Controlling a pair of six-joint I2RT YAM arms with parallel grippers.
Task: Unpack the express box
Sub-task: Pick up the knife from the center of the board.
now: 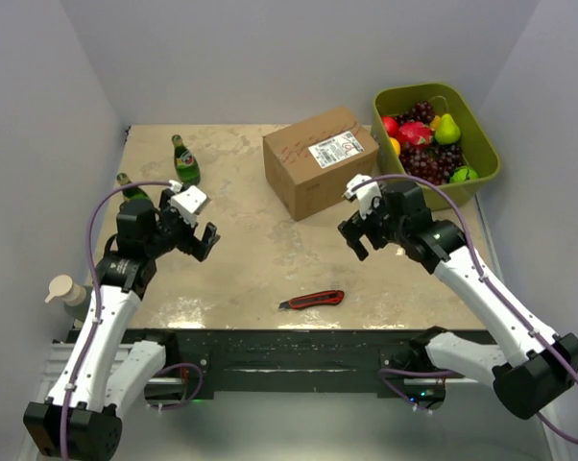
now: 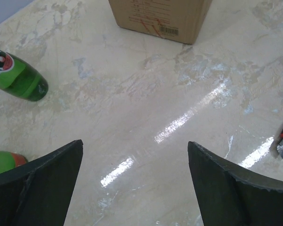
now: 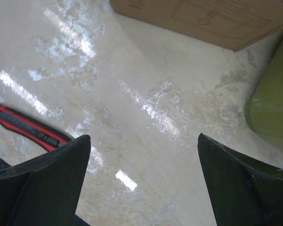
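Observation:
The express box (image 1: 318,161), brown cardboard with a white label on top, stands closed at the back middle of the table; its lower side shows in the left wrist view (image 2: 160,16) and in the right wrist view (image 3: 212,19). My left gripper (image 1: 201,240) hovers open over bare table left of the box, nothing between its fingers (image 2: 47,183). My right gripper (image 1: 356,235) hangs open just in front of the box's right corner, also empty, its fingers (image 3: 240,183) spread wide.
A red and black utility knife (image 1: 312,301) lies near the front edge. Two green bottles (image 1: 184,160) (image 1: 131,187) stand at the left. An olive-green tub (image 1: 486,178) of fruit sits at the back right. A beige bottle top (image 1: 64,289) pokes up at the left table edge.

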